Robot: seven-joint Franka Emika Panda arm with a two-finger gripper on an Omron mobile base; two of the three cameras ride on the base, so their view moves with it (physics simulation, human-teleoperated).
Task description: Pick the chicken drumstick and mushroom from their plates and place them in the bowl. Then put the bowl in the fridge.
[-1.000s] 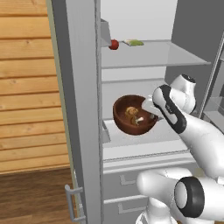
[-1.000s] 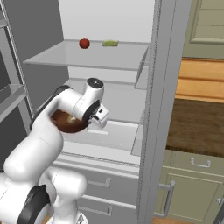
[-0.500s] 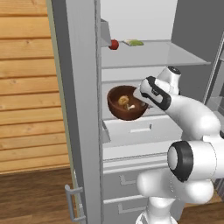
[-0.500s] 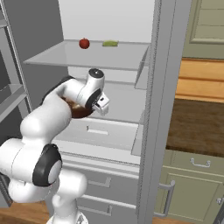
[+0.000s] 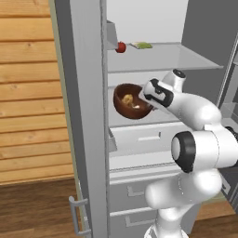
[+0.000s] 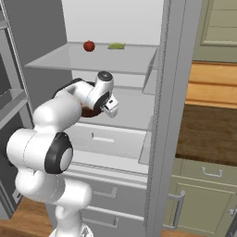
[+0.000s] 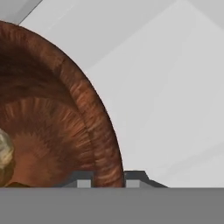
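The dark reddish-brown bowl (image 5: pixel 133 102) hangs tilted just above the middle shelf inside the open grey fridge (image 5: pixel 204 28). My gripper (image 5: pixel 151 96) is shut on its right rim. In the hand view the rim (image 7: pixel 98 127) runs between the two fingertips (image 7: pixel 83 181). Inside the bowl lie the golden chicken drumstick (image 5: pixel 127 99) and the pale mushroom (image 5: pixel 136 106); a pale piece (image 7: pixel 4 151) shows at the left edge of the hand view. From the right base view the arm hides most of the bowl (image 6: pixel 90 112), with the gripper (image 6: pixel 110 107) beside it. The plates are out of view.
A red fruit (image 5: pixel 121 47) and a green item (image 5: pixel 142 45) sit on the upper glass shelf (image 6: pixel 92 60). A white drawer (image 5: pixel 148 138) sits closed below the bowl. The fridge's grey front post (image 5: pixel 86 116) stands left, green cabinets (image 6: pixel 203 194) to the right.
The arm has lifted the bowl and carried it up and deeper into the fridge, from in front of the closed drawer to above the middle shelf. The grip has not changed.
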